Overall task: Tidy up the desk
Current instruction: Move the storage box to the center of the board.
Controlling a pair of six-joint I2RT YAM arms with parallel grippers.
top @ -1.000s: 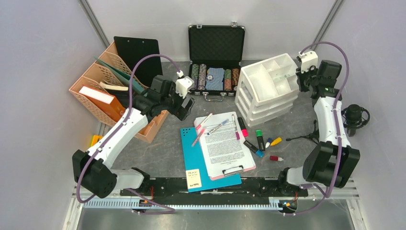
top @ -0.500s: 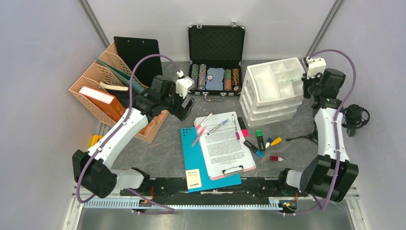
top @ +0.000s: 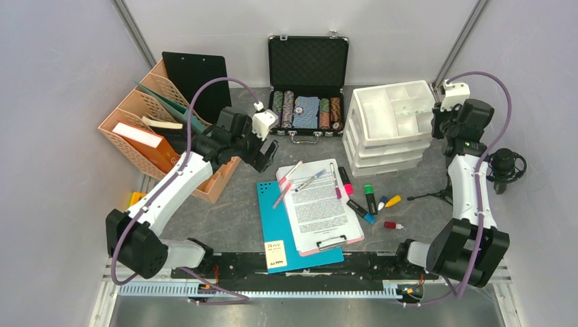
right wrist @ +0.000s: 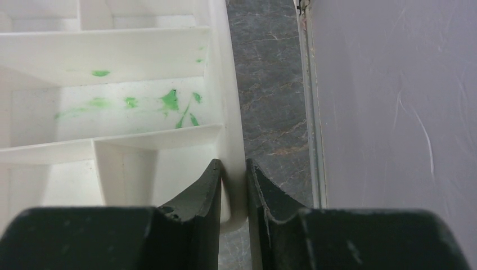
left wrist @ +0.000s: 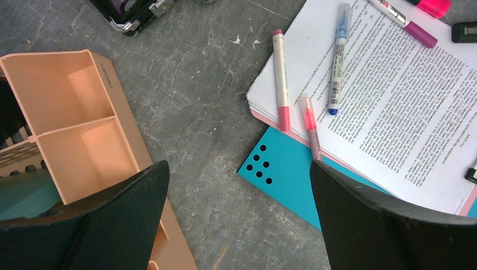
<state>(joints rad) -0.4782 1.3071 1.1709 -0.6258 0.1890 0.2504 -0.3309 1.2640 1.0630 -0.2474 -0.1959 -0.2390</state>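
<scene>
The desk (top: 238,204) is a dark grey mottled tabletop. At its back right stands a white drawer unit (top: 382,146) with a divided top tray (top: 392,109). My right gripper (top: 439,117) is shut on that tray's right wall (right wrist: 225,112), one finger inside and one outside (right wrist: 232,163); green stains mark the tray floor. My left gripper (top: 267,155) hangs open over bare desk (left wrist: 237,164), between the orange file rack (left wrist: 84,124) and the teal folder (left wrist: 281,174). Nothing is between its fingers.
A pink clipboard with a printed sheet (top: 320,204) lies on the teal folder (top: 272,225), with pens (top: 290,176) on it. Loose markers (top: 368,199) lie to its right. A black case of poker chips (top: 307,75) stands open at the back. The right wall is close to my right gripper.
My right gripper has dragged the white drawer unit to the right and turned it square to the back wall. The left arm has barely moved.
</scene>
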